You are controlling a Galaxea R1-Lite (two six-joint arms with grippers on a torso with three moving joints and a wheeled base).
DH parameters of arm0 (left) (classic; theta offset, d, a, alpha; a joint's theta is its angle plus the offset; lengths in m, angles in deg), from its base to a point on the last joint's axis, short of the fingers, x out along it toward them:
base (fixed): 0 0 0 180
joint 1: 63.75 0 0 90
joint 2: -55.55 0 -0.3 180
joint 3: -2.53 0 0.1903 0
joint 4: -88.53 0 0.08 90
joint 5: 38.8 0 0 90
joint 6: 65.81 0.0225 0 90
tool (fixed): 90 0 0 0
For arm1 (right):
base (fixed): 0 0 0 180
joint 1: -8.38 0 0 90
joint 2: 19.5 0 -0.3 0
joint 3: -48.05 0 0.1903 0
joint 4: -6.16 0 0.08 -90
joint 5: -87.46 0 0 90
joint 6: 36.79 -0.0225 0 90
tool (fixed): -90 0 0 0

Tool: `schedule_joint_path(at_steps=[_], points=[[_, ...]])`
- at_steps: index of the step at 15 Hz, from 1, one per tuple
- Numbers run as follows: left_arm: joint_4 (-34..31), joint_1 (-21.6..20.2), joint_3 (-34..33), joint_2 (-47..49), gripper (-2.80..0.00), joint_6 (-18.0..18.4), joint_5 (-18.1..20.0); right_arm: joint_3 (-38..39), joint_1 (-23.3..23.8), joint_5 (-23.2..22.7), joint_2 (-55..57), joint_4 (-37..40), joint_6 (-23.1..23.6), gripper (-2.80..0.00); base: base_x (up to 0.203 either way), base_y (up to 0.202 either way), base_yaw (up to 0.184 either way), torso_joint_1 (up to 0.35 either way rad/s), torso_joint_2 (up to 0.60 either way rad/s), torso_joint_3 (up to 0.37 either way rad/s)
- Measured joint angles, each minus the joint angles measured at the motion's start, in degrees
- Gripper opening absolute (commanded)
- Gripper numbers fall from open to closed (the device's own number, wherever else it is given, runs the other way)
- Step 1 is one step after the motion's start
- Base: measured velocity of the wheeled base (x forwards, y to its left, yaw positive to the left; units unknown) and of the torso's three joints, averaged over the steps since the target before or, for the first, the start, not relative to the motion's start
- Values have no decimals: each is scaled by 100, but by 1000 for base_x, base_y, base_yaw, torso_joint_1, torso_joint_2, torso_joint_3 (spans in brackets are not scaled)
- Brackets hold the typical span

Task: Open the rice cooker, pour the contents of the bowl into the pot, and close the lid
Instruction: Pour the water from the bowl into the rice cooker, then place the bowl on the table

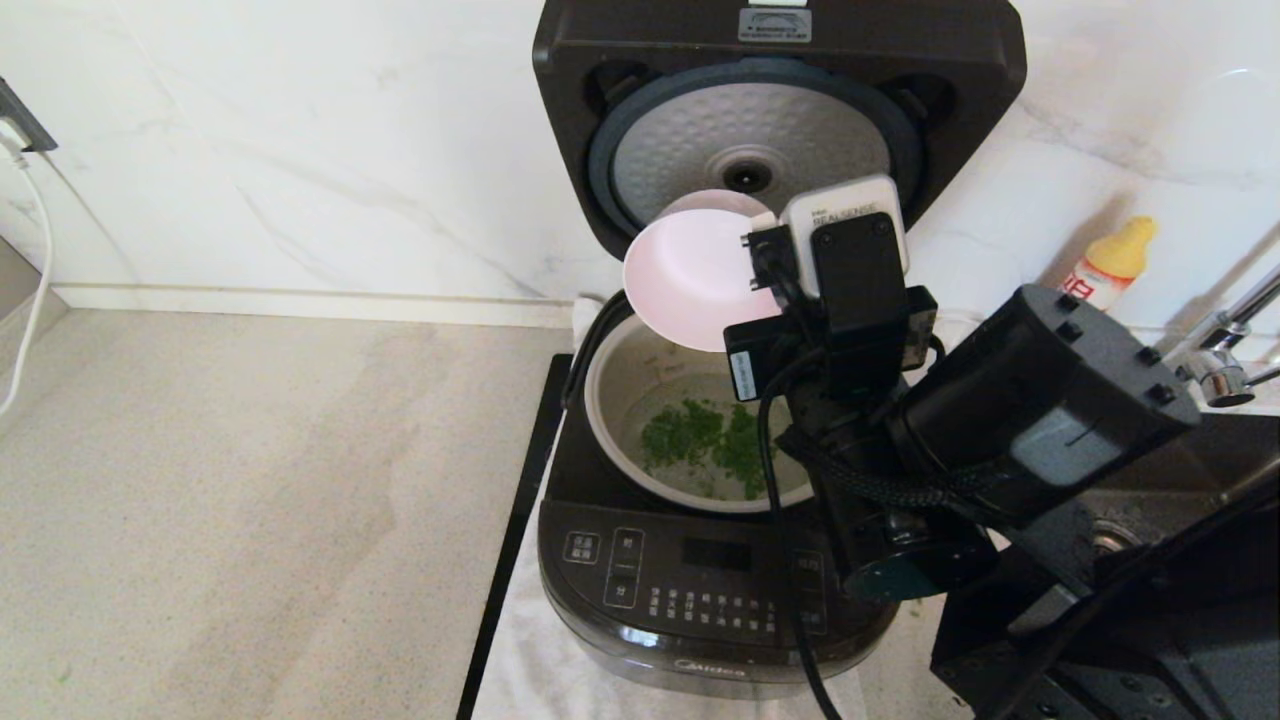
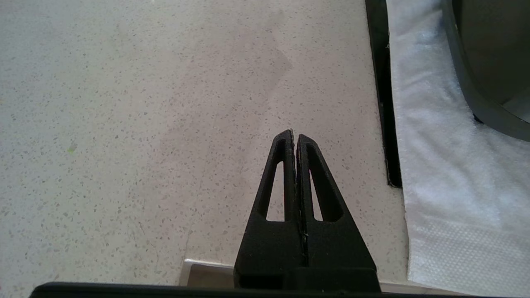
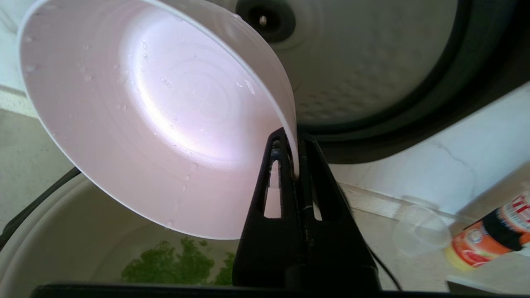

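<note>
The black rice cooker (image 1: 690,590) stands with its lid (image 1: 780,120) swung up, the dimpled silver disc facing me. Green bits (image 1: 700,440) lie in water inside the pale pot (image 1: 625,380). My right gripper (image 3: 295,136) is shut on the rim of the pale pink bowl (image 3: 157,111), which it holds tipped on edge above the pot. The bowl (image 1: 690,275) is empty, with only droplets on its inside. My left gripper (image 2: 295,134) is shut on nothing, hanging over the speckled counter left of the cooker.
A white cloth (image 2: 447,178) and a black strip (image 2: 383,91) lie under the cooker's left side. A yellow-capped bottle (image 1: 1110,262) and a clear cup (image 3: 420,236) stand to the right by the wall, with a tap (image 1: 1215,350) beyond. A white cable (image 1: 35,270) hangs at far left.
</note>
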Motion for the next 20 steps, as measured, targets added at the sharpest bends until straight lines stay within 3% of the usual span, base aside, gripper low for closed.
schedule_joint_path(at_steps=[5,9,13,15,20], points=[[-2,0,0,0,-280,0,0,-539,-48,149,-540,2017,-475,-280,0,0,0,0,0,0],[0,0,0,0,-280,-2,0,-925,-63,-24,-1299,4565,-1576,-280,0,0,0,0,0,0],[0,0,0,0,-280,-2,-2,-1549,171,-1056,-2260,7997,-3233,-280,0,0,0,0,0,0],[0,0,0,0,-280,0,-1,-1780,742,-1859,-2762,9597,-3797,-280,0,0,0,0,0,0],[-2,0,0,0,-280,-5,0,-1750,2467,-3476,-3787,11863,-3983,-280,0,0,0,0,0,0]])
